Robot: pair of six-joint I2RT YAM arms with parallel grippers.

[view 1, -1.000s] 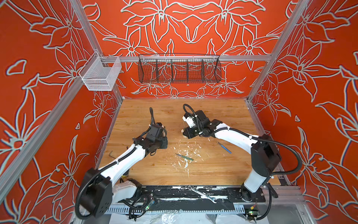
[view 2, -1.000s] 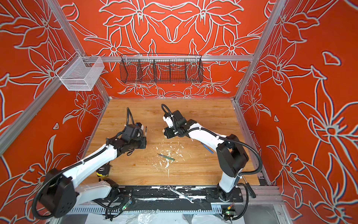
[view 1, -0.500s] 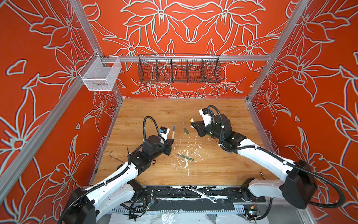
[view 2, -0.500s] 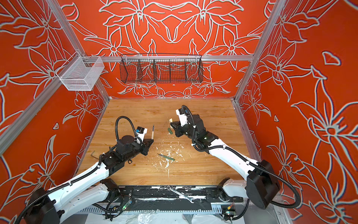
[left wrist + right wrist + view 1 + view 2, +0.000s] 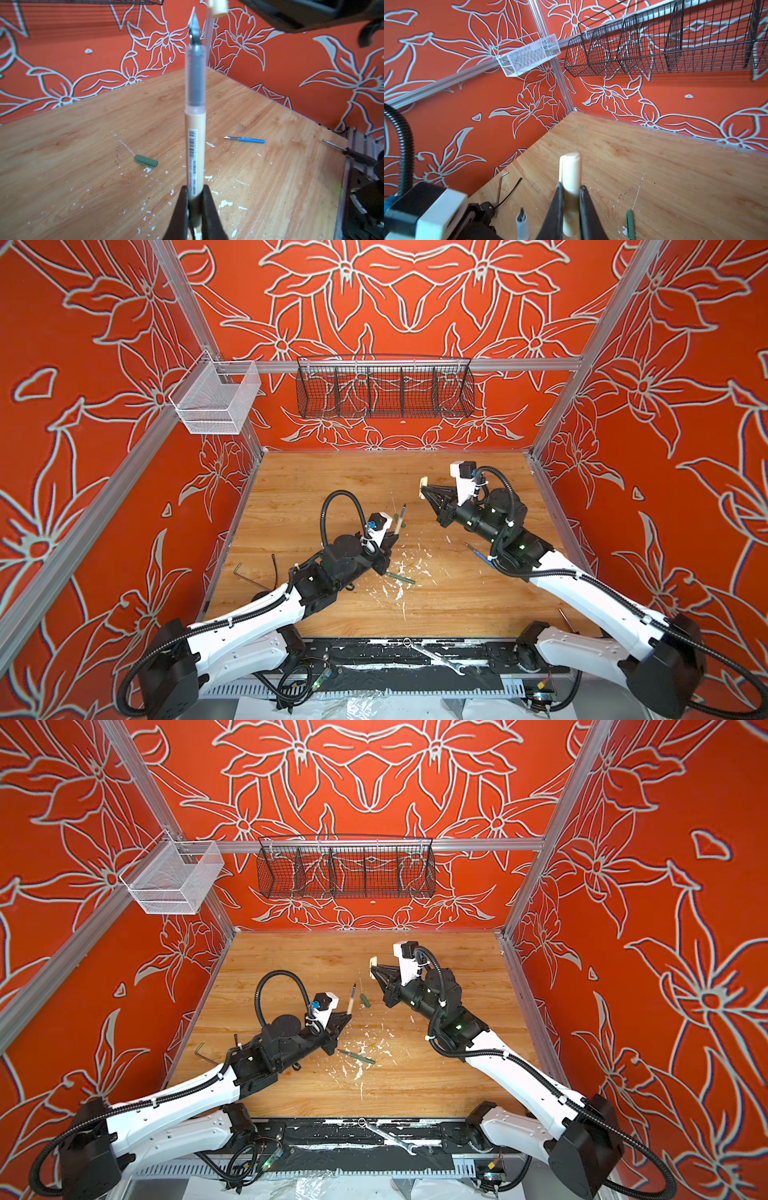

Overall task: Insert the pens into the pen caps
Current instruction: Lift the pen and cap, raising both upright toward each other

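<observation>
My left gripper [image 5: 392, 536] [image 5: 195, 190] is shut on the lower end of the beige pen [image 5: 400, 519] [image 5: 351, 999] [image 5: 195, 124], whose dark tip points up and away. My right gripper [image 5: 426, 491] [image 5: 570, 187] is shut on the beige pen cap [image 5: 423, 488] [image 5: 372, 966] [image 5: 570, 172], held above the table to the right of and beyond the pen tip, with a gap between them. The green cap [image 5: 365, 1000] [image 5: 146, 161] lies on the table, as do the green pen [image 5: 399, 577] [image 5: 357, 1056] and the blue pen [image 5: 247, 139].
White flecks litter the wooden table [image 5: 332, 481]. A bent hex key [image 5: 245, 576] and a black wire lie at the left edge. A wrench [image 5: 436, 657] rests on the front rail. A black wire basket [image 5: 384, 391] and a white basket [image 5: 214, 400] hang on the walls.
Both grippers have risen from the table, the left with the beige pen and the right with the beige cap. The left moved rightward; the right drew back to the right.
</observation>
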